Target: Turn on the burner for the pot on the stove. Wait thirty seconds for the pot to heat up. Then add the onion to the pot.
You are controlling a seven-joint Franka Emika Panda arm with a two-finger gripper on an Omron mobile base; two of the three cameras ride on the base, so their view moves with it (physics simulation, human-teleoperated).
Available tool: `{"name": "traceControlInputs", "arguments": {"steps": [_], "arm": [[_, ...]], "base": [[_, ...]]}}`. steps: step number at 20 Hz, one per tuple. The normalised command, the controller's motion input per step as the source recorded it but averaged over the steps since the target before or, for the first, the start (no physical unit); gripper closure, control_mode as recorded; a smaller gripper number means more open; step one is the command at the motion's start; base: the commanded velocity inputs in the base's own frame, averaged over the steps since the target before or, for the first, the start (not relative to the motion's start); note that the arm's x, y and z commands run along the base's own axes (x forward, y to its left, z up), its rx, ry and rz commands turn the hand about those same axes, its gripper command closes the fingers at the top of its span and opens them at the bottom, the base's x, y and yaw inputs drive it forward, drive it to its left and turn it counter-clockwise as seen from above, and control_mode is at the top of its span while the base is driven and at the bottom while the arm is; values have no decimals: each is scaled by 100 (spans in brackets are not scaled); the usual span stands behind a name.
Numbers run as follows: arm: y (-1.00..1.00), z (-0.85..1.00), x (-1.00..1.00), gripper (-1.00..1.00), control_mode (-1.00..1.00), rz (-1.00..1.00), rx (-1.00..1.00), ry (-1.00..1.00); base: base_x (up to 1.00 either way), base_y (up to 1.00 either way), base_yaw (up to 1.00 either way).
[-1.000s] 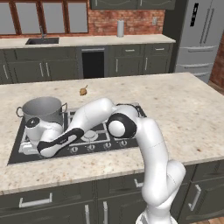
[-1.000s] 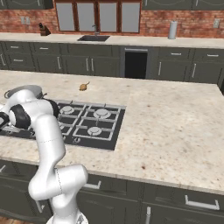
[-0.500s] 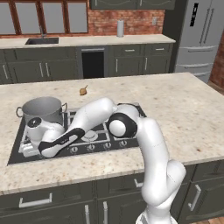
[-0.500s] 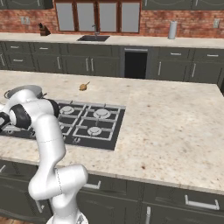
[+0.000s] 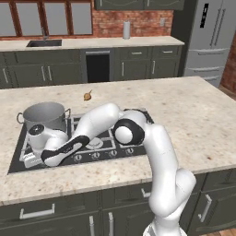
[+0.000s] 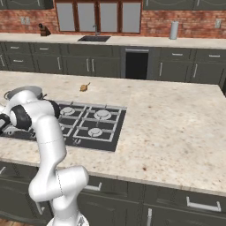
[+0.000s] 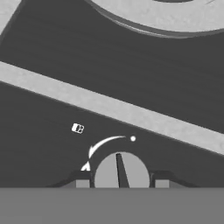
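Observation:
The grey steel pot (image 5: 44, 116) stands on the back left of the black stove (image 5: 108, 153), hiding the burner under it. The small brown onion (image 5: 87, 96) lies on the counter behind the stove and also shows in the right base view (image 6: 84, 88). My gripper (image 5: 28, 159) is down at the stove's front left corner. In the hand view the gripper (image 7: 121, 181) is shut on a round silver knob (image 7: 121, 171), one fingertip (image 7: 82, 180) on each side, with the knob's dark pointer line nearly straight up. A pale curved ring (image 7: 166, 13) crosses the top of that view.
The speckled stone counter (image 5: 184, 110) runs wide to the right of the stove. Other knobs (image 5: 115, 153) line the stove's front edge. My arm arches over the front burners. A sink (image 6: 93, 39) and cabinets stand along the far wall, a fridge (image 5: 209, 37) at the far right.

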Motion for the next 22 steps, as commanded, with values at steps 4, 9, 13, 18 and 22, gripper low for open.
{"name": "traceControlInputs", "arguments": {"steps": [4,9,13,18,22], "arm": [[-1,-27,0,100,-100,27,-15,-1],[0,-34,0,100,-100,34,-11,0],[0,-43,0,100,-100,35,-10,3],[1,-27,-10,100,-100,27,-4,2],[8,-4,-1,100,-100,16,0,2]], "base": [[0,0,0],[0,0,0],[0,0,0],[0,0,0],[0,0,0]]}}
